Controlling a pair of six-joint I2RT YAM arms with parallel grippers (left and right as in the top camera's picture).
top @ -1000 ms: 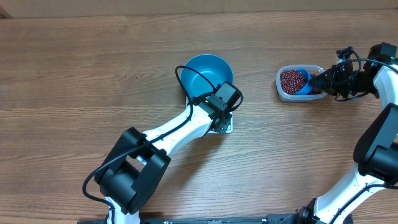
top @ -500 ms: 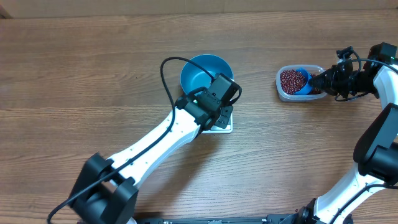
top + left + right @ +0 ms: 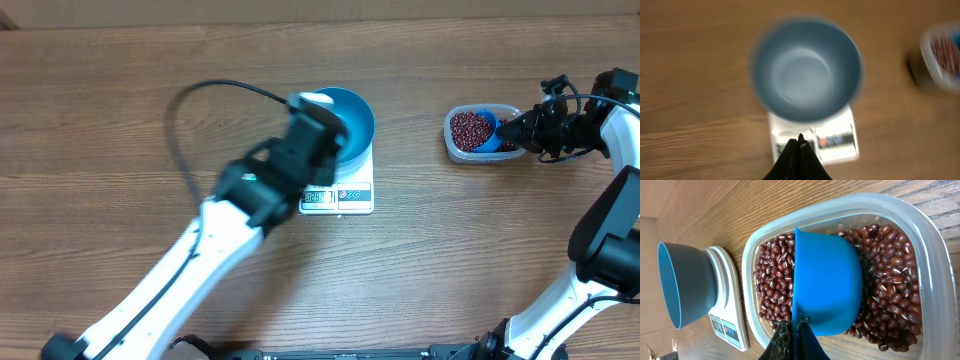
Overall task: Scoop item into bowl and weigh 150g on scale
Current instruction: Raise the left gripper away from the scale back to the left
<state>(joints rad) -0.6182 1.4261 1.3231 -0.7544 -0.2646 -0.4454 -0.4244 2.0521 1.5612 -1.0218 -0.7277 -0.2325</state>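
Observation:
The empty blue bowl (image 3: pixel 352 118) (image 3: pixel 807 70) stands on the white scale (image 3: pixel 350 195) (image 3: pixel 840 145). My left gripper (image 3: pixel 800 142) hangs shut and empty above the bowl's left edge, blurred by motion. To the right, red-brown beans (image 3: pixel 468 128) (image 3: pixel 772 275) fill a clear tub (image 3: pixel 455 150) (image 3: pixel 920 225). A blue scoop (image 3: pixel 487 128) (image 3: pixel 827 285) lies bowl-down in the beans. My right gripper (image 3: pixel 515 128) (image 3: pixel 799 325) is shut on the scoop's handle. The right wrist view also shows the bowl (image 3: pixel 682 285) and scale (image 3: pixel 727 305) to the left.
The left arm (image 3: pixel 250 190) crosses the table diagonally from the bottom left, with its black cable (image 3: pixel 200 95) looping up left of the bowl. The right arm (image 3: pixel 610 230) stands along the right edge. The wooden table's back edge (image 3: pixel 320 22) runs along the top.
The left arm has risen and shifted a little to the left, uncovering the scale's display. The right gripper and scoop have not moved.

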